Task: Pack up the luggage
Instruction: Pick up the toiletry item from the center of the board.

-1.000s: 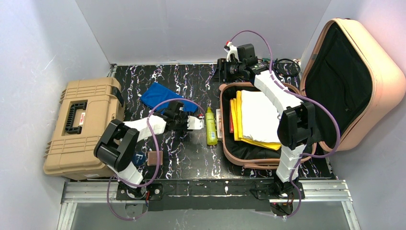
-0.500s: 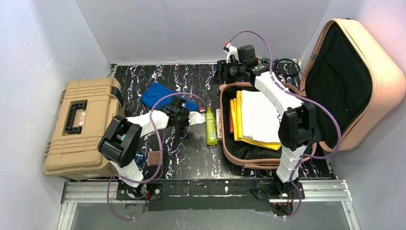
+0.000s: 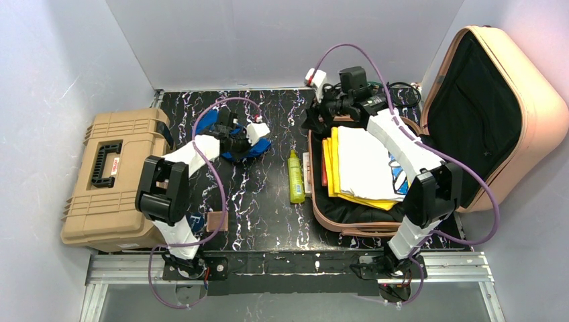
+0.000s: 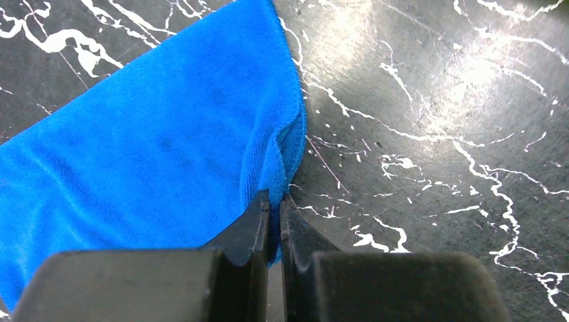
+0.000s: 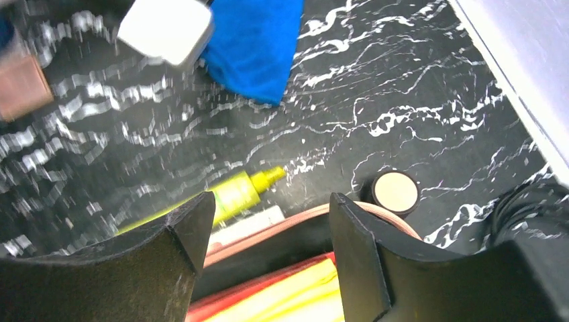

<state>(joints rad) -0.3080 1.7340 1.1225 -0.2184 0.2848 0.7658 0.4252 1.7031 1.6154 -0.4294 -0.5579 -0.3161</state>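
The peach-pink luggage (image 3: 349,225) lies open at the right, its lid (image 3: 537,100) propped up and showing black lining. Folded white, yellow and red clothes (image 3: 362,168) lie in its base. My left gripper (image 3: 249,142) is shut on the edge of a blue cloth (image 3: 209,126) lying on the black marble table; the left wrist view shows the jaws (image 4: 275,201) pinching the cloth's (image 4: 154,134) folded edge. My right gripper (image 3: 315,115) hovers open and empty over the luggage's back left corner; in the right wrist view (image 5: 272,208) it is above the rim (image 5: 295,225).
A yellow-green bottle (image 3: 295,176) and a small white box (image 3: 306,171) lie left of the luggage. A round compact (image 5: 396,190) sits behind the rim. A tan toolbox (image 3: 114,174) stands at the left, a small brown item (image 3: 216,221) at the front, black cables (image 3: 402,94) behind.
My left gripper has moved from beside the bottle back and left to the blue cloth and closed on its edge. My right gripper has shifted slightly at the luggage's back corner.
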